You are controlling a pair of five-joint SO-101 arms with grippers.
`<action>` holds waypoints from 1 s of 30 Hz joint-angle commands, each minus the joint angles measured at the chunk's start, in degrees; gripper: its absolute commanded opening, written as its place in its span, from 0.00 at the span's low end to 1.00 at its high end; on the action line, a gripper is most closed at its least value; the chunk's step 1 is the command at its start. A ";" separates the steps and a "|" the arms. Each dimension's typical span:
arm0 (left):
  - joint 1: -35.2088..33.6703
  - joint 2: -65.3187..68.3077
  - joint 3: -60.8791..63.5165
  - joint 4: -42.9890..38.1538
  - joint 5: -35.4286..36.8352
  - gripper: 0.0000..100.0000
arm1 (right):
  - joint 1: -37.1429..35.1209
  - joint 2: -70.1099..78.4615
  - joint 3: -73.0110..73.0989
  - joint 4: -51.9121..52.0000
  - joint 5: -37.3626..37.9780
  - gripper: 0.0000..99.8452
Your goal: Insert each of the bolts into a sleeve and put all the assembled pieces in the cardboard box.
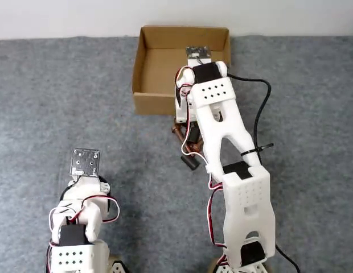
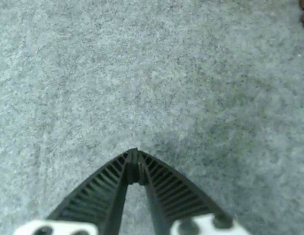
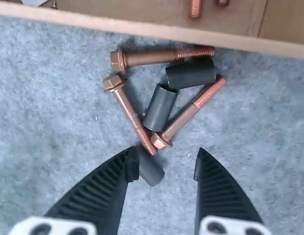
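Observation:
Three copper bolts lie on the grey carpet just outside the cardboard box [image 1: 143, 62]: one [image 3: 162, 56] along the box wall [image 3: 142, 29], two more [image 3: 126, 111] [image 3: 189, 115] angled toward each other. Among them lie three dark sleeves [image 3: 190, 73] [image 3: 160, 106] [image 3: 151, 170]. My right gripper [image 3: 166, 152] hangs open over the pile, and the nearest sleeve lies partly hidden behind one finger [image 3: 117, 181]. A threaded copper piece [image 3: 194, 7] lies inside the box. My left gripper [image 2: 135, 164] is shut on nothing over bare carpet, near the table's front left.
The right arm [image 1: 219, 108] stretches over the box's front wall and hides most of the pile from above; bolt heads [image 1: 177, 129] and a sleeve [image 1: 191, 161] peek out beside it. Open carpet lies left of the box and around the left arm [image 1: 79, 216].

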State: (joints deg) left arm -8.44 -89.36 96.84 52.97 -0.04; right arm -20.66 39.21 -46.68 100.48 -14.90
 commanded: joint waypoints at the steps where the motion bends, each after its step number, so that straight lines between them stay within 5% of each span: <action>1: -0.44 -0.53 -0.22 -1.67 -0.53 0.00 | -0.40 2.95 0.09 0.31 -1.05 0.18; 10: -0.44 -0.53 -0.22 -1.67 -0.53 0.00 | -0.40 9.54 0.09 -9.89 -0.79 0.18; 25: -0.44 -0.53 -0.22 -1.67 -0.53 0.00 | -1.27 15.60 0.09 -12.88 -0.88 0.18; 30: -0.44 -0.53 -0.22 -1.67 -0.53 0.00 | -1.10 17.27 0.09 -13.32 -0.70 0.03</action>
State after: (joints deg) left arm -8.44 -89.36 96.84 52.97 -0.04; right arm -21.01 55.38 -46.86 88.09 -15.43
